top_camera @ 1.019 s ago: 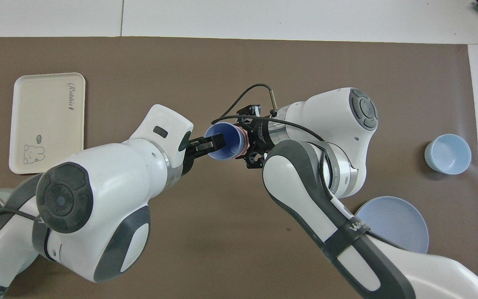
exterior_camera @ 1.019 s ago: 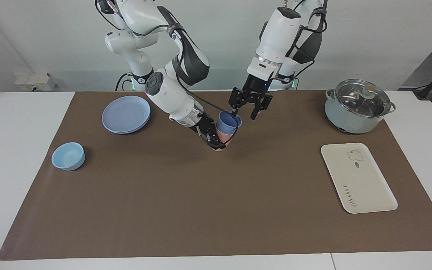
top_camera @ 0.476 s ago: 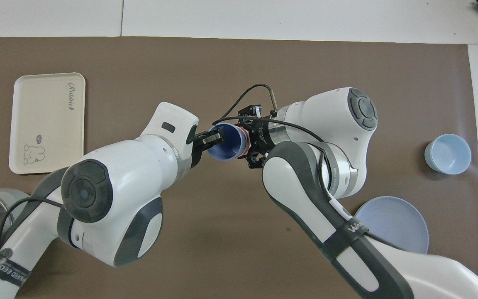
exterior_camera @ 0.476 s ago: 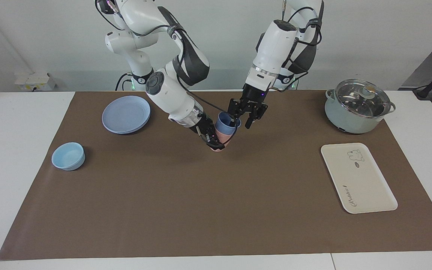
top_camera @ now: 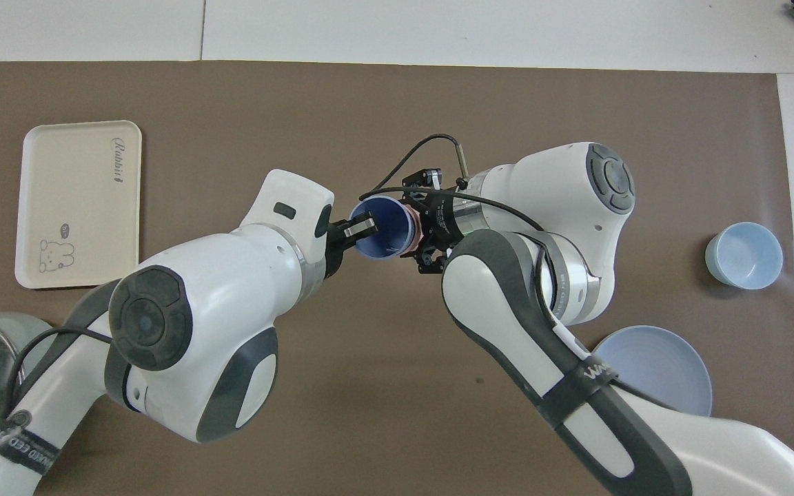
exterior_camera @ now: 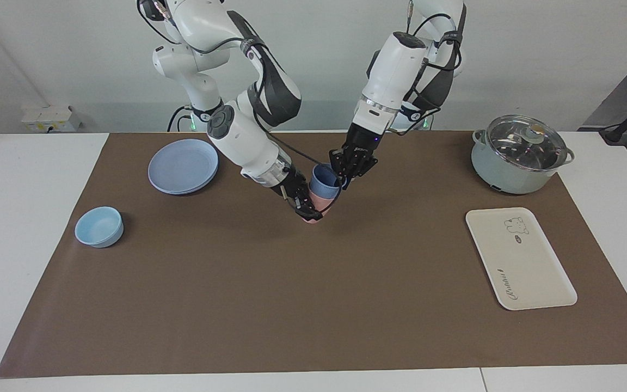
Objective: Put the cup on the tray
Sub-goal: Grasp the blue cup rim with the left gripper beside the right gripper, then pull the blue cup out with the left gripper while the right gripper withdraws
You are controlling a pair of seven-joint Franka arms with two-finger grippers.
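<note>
The periwinkle-blue cup (exterior_camera: 324,183) sits nested in a salmon-pink tumbler (exterior_camera: 323,203), both tilted and held well above the brown mat at the table's middle. My right gripper (exterior_camera: 311,210) is shut on the pink tumbler. My left gripper (exterior_camera: 342,178) is shut on the blue cup's rim, one finger inside and one outside. In the overhead view the cup (top_camera: 387,238) lies between the left gripper (top_camera: 361,228) and the right gripper (top_camera: 430,234). The cream tray (exterior_camera: 520,261) lies bare toward the left arm's end, also in the overhead view (top_camera: 80,200).
A lidded pot (exterior_camera: 517,155) stands nearer to the robots than the tray. A round blue plate (exterior_camera: 183,166) and a light-blue bowl (exterior_camera: 99,226) lie toward the right arm's end. The brown mat (exterior_camera: 292,305) covers the table.
My left gripper has come down to the blue cup and its fingers have closed from wide open onto the rim. The right gripper with both cups has shifted slightly.
</note>
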